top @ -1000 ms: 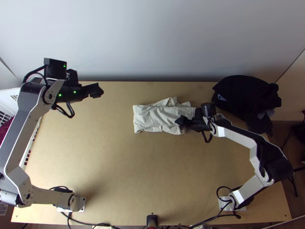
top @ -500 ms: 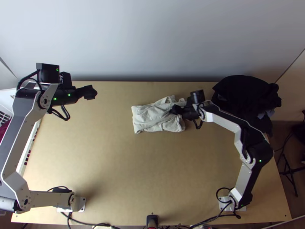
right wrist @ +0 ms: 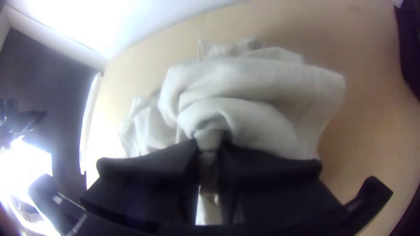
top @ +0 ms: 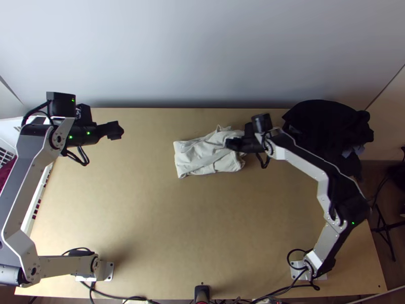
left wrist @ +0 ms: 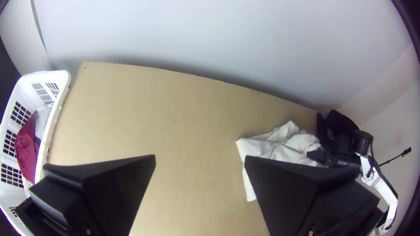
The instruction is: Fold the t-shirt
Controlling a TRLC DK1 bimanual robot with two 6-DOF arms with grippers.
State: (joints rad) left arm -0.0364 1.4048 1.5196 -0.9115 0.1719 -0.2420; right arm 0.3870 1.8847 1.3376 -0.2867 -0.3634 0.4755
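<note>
The off-white t-shirt [top: 205,154] lies as a compact folded bundle near the table's far middle, its right part rumpled. My right gripper [top: 233,144] is at the bundle's right end; in the right wrist view this gripper [right wrist: 209,150] is shut on a pinch of the cloth [right wrist: 258,87], which bulges in rolls before the fingers. My left gripper [top: 117,130] is off to the left, well apart from the shirt; seen from its own wrist, the gripper [left wrist: 199,164] stands wide open, with bare table between its fingers.
A black cloth heap [top: 326,129] lies at the table's far right corner. Beyond the left edge stands a white basket [left wrist: 57,91] with dark red and pale cloth inside. A pale wall rises behind the table.
My right gripper has moved left over the shirt, and the shirt's right part has bunched up leftward. My left gripper has shifted left and slightly toward the near edge.
</note>
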